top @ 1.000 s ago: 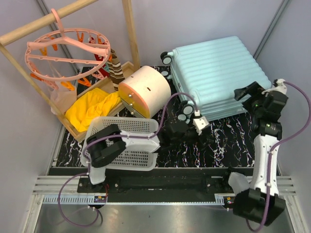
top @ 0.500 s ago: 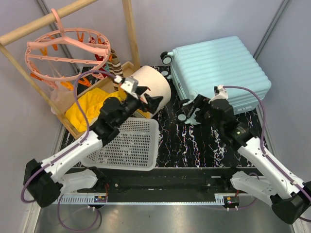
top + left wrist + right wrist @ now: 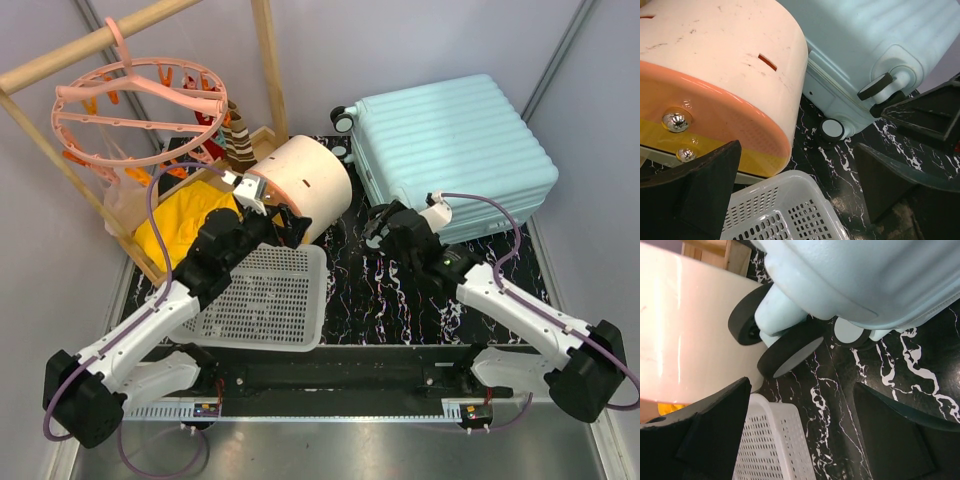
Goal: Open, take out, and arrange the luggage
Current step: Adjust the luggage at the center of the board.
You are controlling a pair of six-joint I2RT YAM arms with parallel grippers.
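Black marbled mat [image 3: 400, 295] covers the surface, enclosed by grey walls. The luggage [image 3: 450, 150] lies flat and shut at the far right corner of the mat, ribbed shell up, wheel end facing left.

Right gripper [image 3: 378, 222]: positioned at the near-left corner of the luggage, just beside the wheels there. In the wrist view the right gripper [image 3: 801, 385] has its jaws spread wide with nothing between them, only mat. A double wheel [image 3: 790, 355] and the luggage shell [image 3: 865, 275] sit ahead of the fingertips, apart from them. No contact is seen in that view; in the top view contact cannot be judged.

Left gripper [image 3: 288, 226]: above the far edge of the basket [image 3: 260, 300], just beside the front of the drawer box [image 3: 300, 185]. The luggage is to its right, beyond the box. In the wrist view the left gripper [image 3: 796, 147] is released – jaws fully apart, holding nothing. Between the fingers appear the basket rim [image 3: 790, 200], the orange-and-yellow box front [image 3: 715, 120] with two metal knobs, and further off a luggage corner [image 3: 875, 35] with its wheel [image 3: 832, 130].

Other items – a wooden crate [image 3: 262, 140] at the far left holds a yellow cloth [image 3: 185, 225]; a pink peg hanger [image 3: 140, 105] hangs from a wooden rail [image 3: 90, 45] above it.
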